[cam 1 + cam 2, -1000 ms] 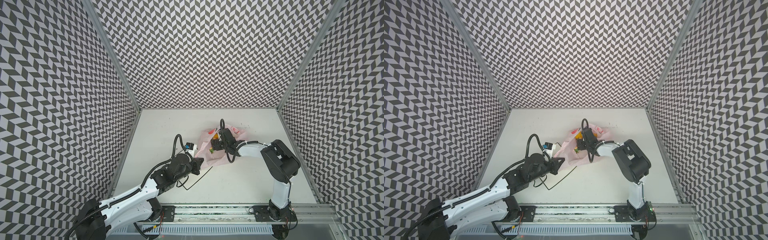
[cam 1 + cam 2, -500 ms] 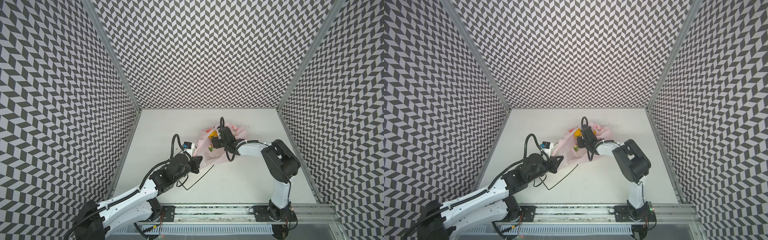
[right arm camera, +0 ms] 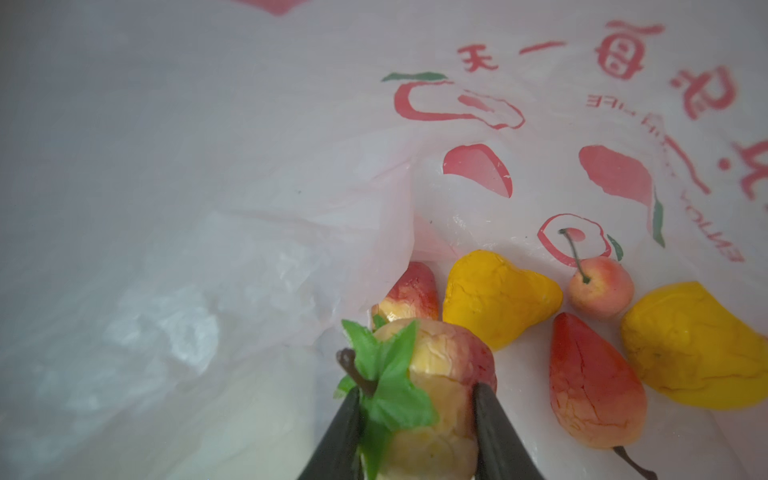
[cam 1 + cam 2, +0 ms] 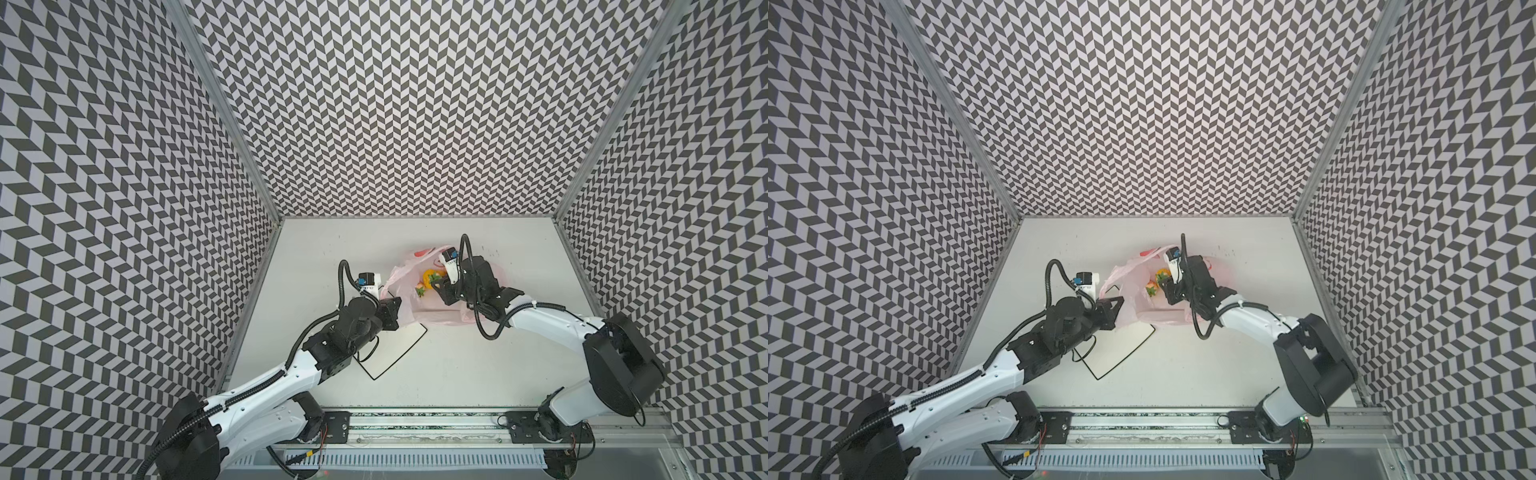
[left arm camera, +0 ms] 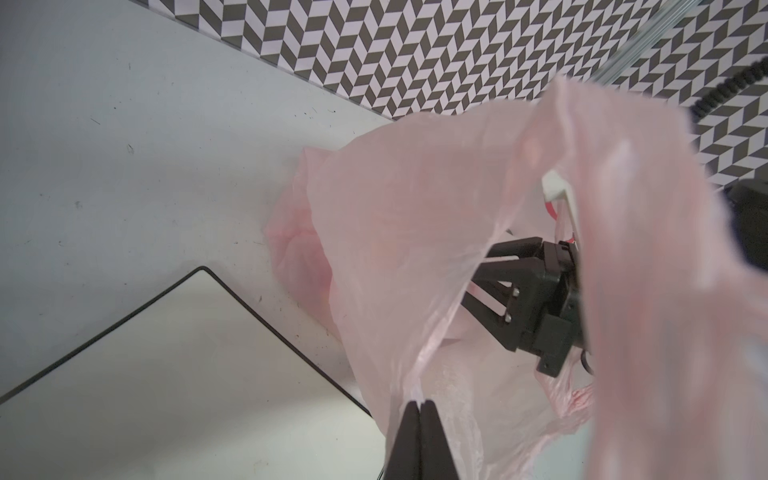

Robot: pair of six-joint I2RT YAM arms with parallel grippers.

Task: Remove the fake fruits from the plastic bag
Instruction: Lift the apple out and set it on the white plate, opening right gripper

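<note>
Our left gripper (image 5: 420, 404) pinches shut on the crinkly, translucent pink plastic bag (image 5: 395, 199); our right gripper (image 3: 415, 390), inside it, clasps a glossy, leafy strawberry (image 3: 444, 361) beside the other waxy fake fruits (image 3: 498, 295).

The plastic bag (image 5: 415, 232) is a thin, translucent pale pink film, crinkled and faintly glossy, with red and green ink prints. The fake fruits (image 3: 594, 382) carry a waxy painted sheen: the leafed strawberry (image 3: 440, 365) has a cracked, wrinkled red-and-yellow skin and a matt green cloth-like leaf, the yellow fruit (image 3: 498, 295) is lumpy, the small pink ball (image 3: 600, 286) smooth. The tabletop (image 5: 104, 145) is matt pale grey, smooth but flecked with dark specks; the plate (image 5: 187, 374) is smooth white with a thin black rim; the left pincer (image 5: 420, 405) and right pincer (image 3: 415, 388) are matt black plastic.
</note>
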